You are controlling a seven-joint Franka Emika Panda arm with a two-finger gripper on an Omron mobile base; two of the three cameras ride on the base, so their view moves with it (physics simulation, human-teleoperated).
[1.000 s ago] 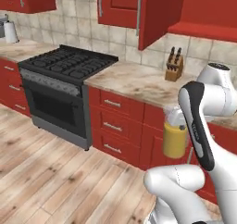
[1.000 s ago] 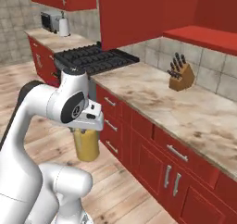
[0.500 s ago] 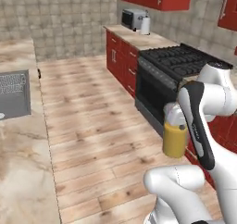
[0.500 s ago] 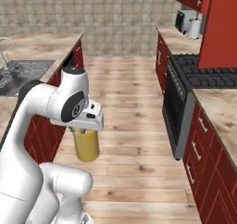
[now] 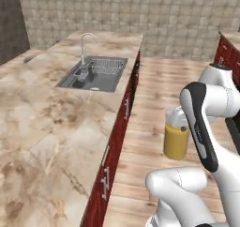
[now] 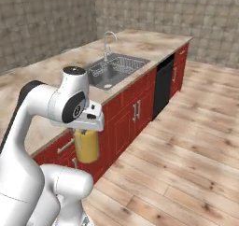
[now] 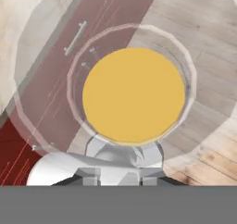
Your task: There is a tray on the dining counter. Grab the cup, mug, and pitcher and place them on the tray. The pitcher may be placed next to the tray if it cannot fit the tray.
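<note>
The pitcher [image 5: 176,141] is clear glass with orange-yellow liquid and hangs in the air over the wooden floor, beside the counter's red front. My gripper [image 5: 177,120] is shut on its rim from above. From the right base view the pitcher [image 6: 87,146] hangs under the gripper [image 6: 88,127], close to the red cabinet doors. The hand view looks straight down into the pitcher [image 7: 134,96], with the gripper [image 7: 125,150] clamped on its near rim. A long counter [image 5: 47,113] with a beige-brown marble top and red base runs along the left. The tray, cup and mug are out of view.
A steel sink [image 5: 93,73] with a curved faucet [image 5: 84,43] is set into the counter top; the same sink [image 6: 114,71] is seen from the right. A black dishwasher front [image 6: 163,87] sits in the red base. Open wooden floor [image 6: 186,145] stretches right.
The whole picture has swung round with the base: the stove and wall cabinets have gone and the sink counter has come in. The pitcher stays in the shut gripper.
</note>
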